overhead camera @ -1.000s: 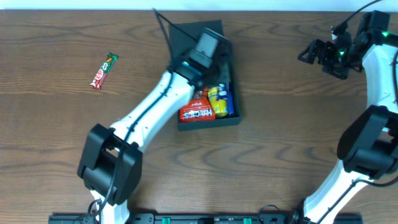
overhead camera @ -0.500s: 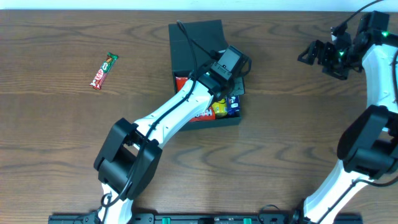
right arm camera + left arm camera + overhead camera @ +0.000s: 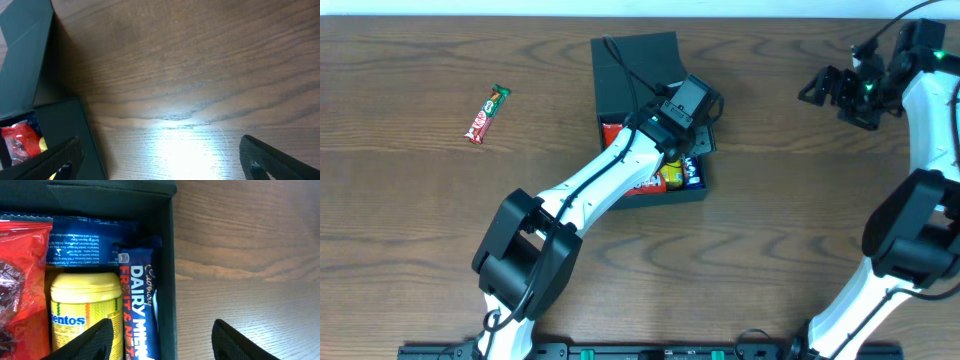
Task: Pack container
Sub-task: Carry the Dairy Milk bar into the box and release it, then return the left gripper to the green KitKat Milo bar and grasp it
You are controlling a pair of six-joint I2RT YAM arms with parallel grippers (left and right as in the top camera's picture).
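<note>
Dark teal-green container point(image 3: 630, 72) sits on the wood-grain worktop point(image 3: 420, 230), a little toward 12 o'clock from centre in the overhead view. Its flap lid is open at its 12 o'clock side.

We note inside, from the left wrist view:
- a Dairy Milk Fruit & Nut bar point(image 3: 139, 305) against the 3 o'clock wall
- a yellow Mentos tub point(image 3: 85, 312) just beside it at 9 o'clock
- a red packet point(image 3: 20, 280) further toward 9 o'clock
- a blue packet point(image 3: 82, 240) at 12 o'clock of the tub

The left tool point(image 3: 165, 342) hangs over the container's 3 o'clock wall. It is released, its fingers spread wide and nothing between them.

The right tool point(image 3: 162, 162) is also released and empty, well apart from the container at its 3 o'clock.

A red snack bar with a green end point(image 3: 488, 113) lies on the worktop at 9 o'clock of the container, well apart.
</note>
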